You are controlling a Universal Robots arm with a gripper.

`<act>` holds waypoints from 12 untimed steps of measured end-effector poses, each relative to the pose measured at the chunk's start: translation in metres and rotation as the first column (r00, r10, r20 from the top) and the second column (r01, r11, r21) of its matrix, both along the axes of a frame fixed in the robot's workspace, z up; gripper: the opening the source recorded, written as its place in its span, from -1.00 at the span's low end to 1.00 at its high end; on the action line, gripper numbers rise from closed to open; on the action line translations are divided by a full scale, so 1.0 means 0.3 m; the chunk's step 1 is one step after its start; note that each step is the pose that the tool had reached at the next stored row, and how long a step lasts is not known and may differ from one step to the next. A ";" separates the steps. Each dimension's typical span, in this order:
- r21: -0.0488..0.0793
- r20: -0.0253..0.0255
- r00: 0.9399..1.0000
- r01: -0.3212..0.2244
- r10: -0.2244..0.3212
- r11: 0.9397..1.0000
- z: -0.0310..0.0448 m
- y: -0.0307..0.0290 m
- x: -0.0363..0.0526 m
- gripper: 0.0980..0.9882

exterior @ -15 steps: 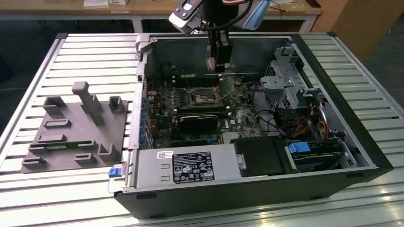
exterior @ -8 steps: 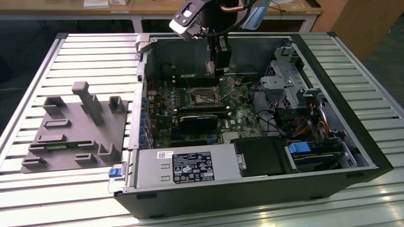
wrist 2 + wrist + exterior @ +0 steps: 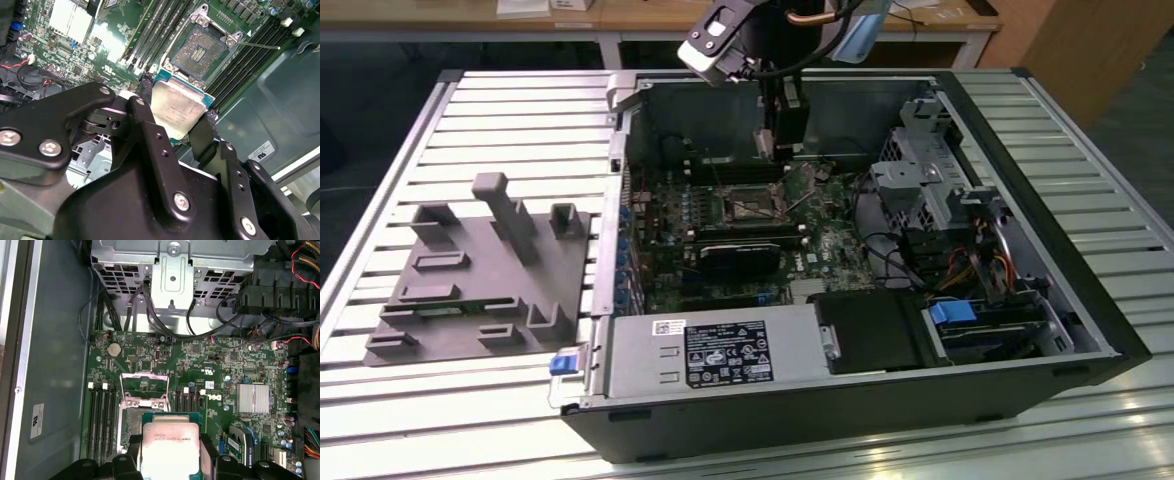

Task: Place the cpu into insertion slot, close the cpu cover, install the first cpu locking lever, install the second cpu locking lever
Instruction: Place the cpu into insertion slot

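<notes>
My gripper (image 3: pixel 781 150) hangs inside the open computer case, above the motherboard and just behind the insertion slot (image 3: pixel 744 202). It is shut on the cpu (image 3: pixel 177 107), a flat square chip with a pale silver top, pinched at two opposite edges by the black fingers (image 3: pixel 150 130). In the first wrist view the cpu (image 3: pixel 170 445) hovers over the near part of the insertion slot (image 3: pixel 131 417), partly covering it. The slot (image 3: pixel 200 50) lies open with its dark centre bare. The cpu cover (image 3: pixel 144 385), a silver frame with a window, is swung up open. A thin lever rod (image 3: pixel 257 46) sticks out beside the slot.
Long black memory slots (image 3: pixel 100 415) flank the socket. A silver heatsink (image 3: pixel 252 397) and cables (image 3: pixel 150 315) lie on the board. A grey power supply (image 3: pixel 707 350) and drive cage (image 3: pixel 921 190) stand inside the case. A grey fixture (image 3: pixel 480 270) sits at the exterior view's left.
</notes>
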State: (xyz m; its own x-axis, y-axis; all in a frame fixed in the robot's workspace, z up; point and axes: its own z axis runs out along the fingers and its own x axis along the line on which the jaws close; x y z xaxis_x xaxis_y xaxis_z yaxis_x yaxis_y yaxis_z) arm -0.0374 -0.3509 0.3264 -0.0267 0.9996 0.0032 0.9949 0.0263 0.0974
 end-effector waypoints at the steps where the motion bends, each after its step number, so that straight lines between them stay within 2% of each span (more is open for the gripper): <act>1: 0.000 0.000 1.000 0.000 0.000 1.000 0.000 0.000 0.000 0.00; 5: 0.000 0.000 1.000 0.000 0.000 1.000 -0.005 0.001 -0.004 0.00; 12: 0.000 0.000 1.000 0.000 0.000 1.000 -0.030 0.007 -0.006 0.00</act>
State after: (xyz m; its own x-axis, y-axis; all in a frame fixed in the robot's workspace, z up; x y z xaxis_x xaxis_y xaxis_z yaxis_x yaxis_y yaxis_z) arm -0.0392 -0.3487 0.3174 -0.0267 0.9996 0.0031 0.9949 0.0263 0.0974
